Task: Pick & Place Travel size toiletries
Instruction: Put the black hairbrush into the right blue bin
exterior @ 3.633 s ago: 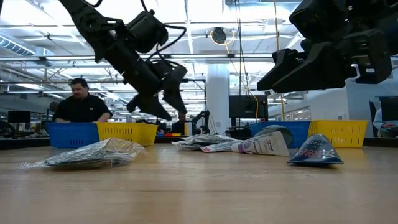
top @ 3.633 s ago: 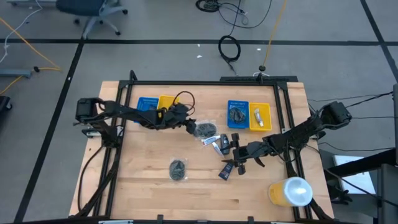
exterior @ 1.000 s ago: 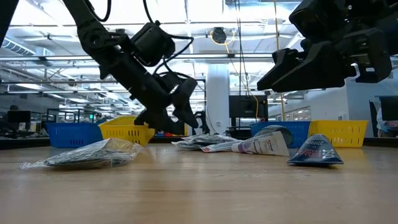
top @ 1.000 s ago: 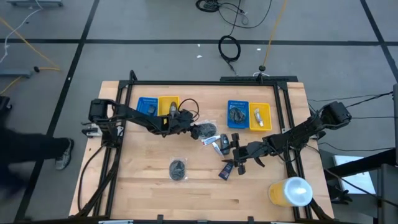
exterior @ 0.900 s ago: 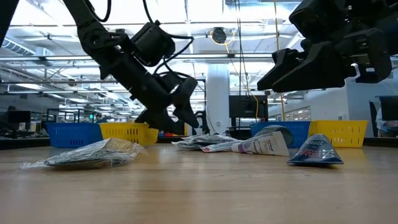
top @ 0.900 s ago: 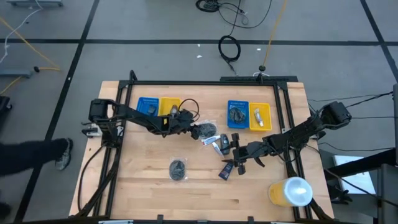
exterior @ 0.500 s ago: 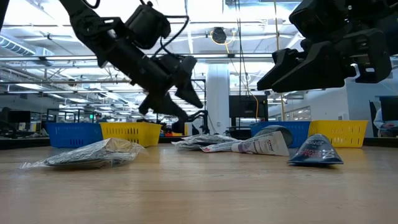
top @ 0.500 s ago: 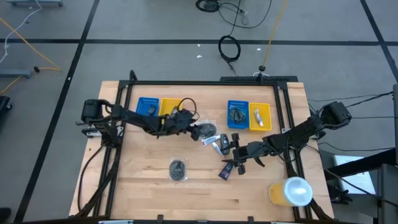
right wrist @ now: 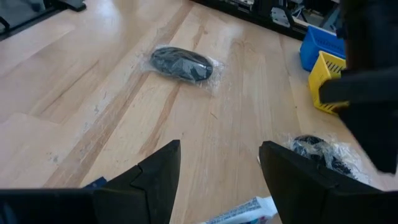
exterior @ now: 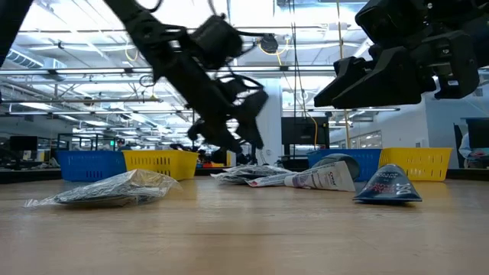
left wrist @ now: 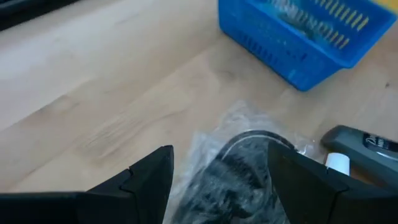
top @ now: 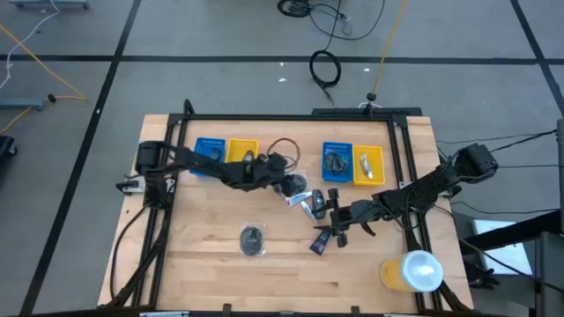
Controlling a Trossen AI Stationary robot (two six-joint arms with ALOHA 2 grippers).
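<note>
A clear-wrapped grey disc (top: pixel 297 185) lies on the table's middle, and my left gripper (top: pixel 283 181) hangs open just above its left side. The left wrist view shows the disc (left wrist: pixel 239 171) ahead between my open left gripper's (left wrist: pixel 221 155) fingers, untouched. A white tube (top: pixel 307 203) and a dark blue tube (top: pixel 319 242) lie beside my right gripper (top: pixel 330 220), which hovers open and holds nothing. A wrapped dark oval piece (right wrist: pixel 181 63) rests alone toward the near left, seen past my right gripper (right wrist: pixel 217 149).
Blue (top: pixel 209 148) and yellow (top: pixel 241 149) trays stand at the far left. A second blue tray (top: pixel 337 161) and yellow tray (top: pixel 368 165) at the far right hold small items. A big yellow cylinder with a white top (top: pixel 412 271) lies at the near right corner.
My left gripper has gone toward the table's right edge, up to the wrapped disc, dipping slightly and rolling about its own line. Its fingers have stayed open. The toiletries lie where they were.
</note>
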